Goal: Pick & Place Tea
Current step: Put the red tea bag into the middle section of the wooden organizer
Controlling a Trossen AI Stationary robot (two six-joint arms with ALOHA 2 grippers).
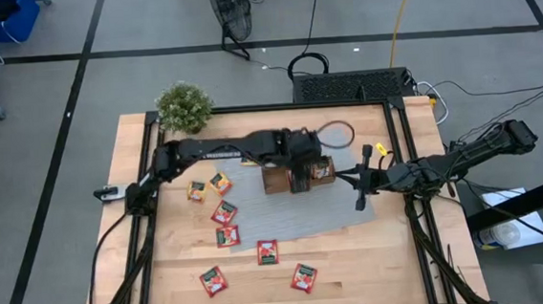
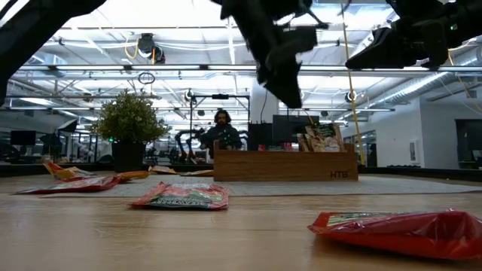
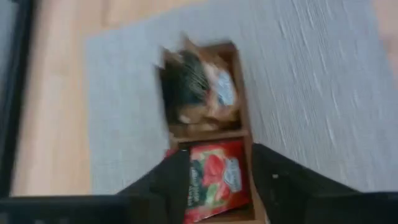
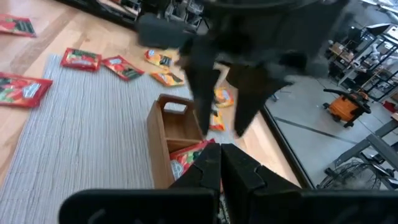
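The brown wooden tray [image 1: 275,179] stands on a grey mat [image 1: 352,213]. My left gripper [image 3: 217,155] hovers open above it, well clear of its rim in the low view [image 2: 286,86]. Below its fingers a red tea sachet [image 3: 214,180] lies in the middle compartment. The neighbouring compartment holds grey-brown and orange sachets [image 3: 202,93]. Several red sachets [image 1: 223,212] and two orange-yellow ones [image 1: 220,182] lie flat on the table left of and in front of the tray. My right gripper [image 4: 219,155] is shut and waits in the air just right of the tray [image 1: 348,175].
A small green potted plant [image 1: 184,105] stands at the table's far left corner. A black cable loop [image 1: 337,133] hangs from my left arm's wrist. A person [image 2: 221,132] sits in the room beyond the table. Bare wood shows at the near right [image 1: 375,260].
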